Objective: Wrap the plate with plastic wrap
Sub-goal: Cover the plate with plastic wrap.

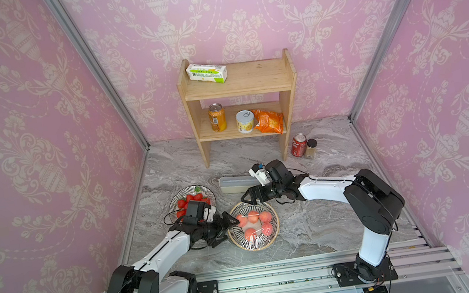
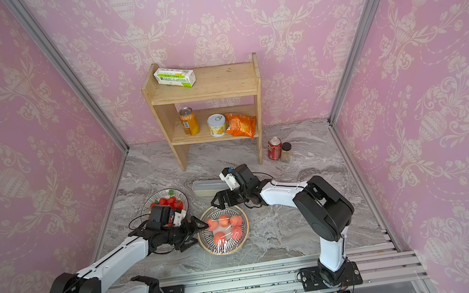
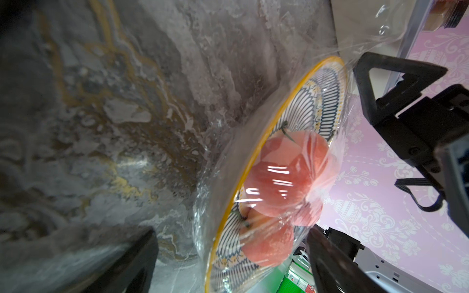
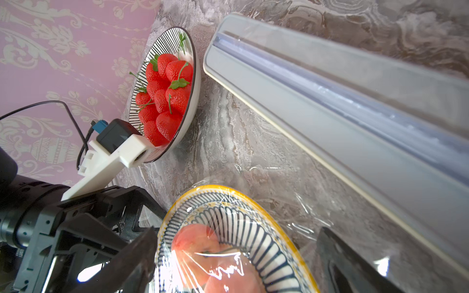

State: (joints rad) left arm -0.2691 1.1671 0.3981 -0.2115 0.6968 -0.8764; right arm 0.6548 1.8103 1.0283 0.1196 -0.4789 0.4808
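The plate [image 1: 239,239] [image 2: 209,243] has a yellow rim and dark stripes. It holds several peaches and sits at the front middle of the marble table. Clear plastic wrap [image 3: 279,177] [image 4: 291,203] lies crinkled over the peaches and spills onto the table around the plate. Its long cream dispenser box [image 1: 238,182] [image 2: 207,186] [image 4: 355,101] lies just behind the plate. My left gripper [image 1: 228,229] [image 3: 228,266] is open and straddles the wrapped left rim of the plate [image 3: 327,101]. My right gripper [image 1: 250,197] [image 4: 237,263] is open over the plate's [image 4: 253,228] far rim.
A striped bowl of strawberries [image 1: 202,188] [image 4: 162,50] stands left of the box, behind my left wrist. At the back wall a wooden shelf [image 1: 237,82] holds a white-and-green carton [image 1: 206,73], two cans and an orange bag. A red can [image 1: 298,145] and a spice jar [image 1: 310,149] stand to its right.
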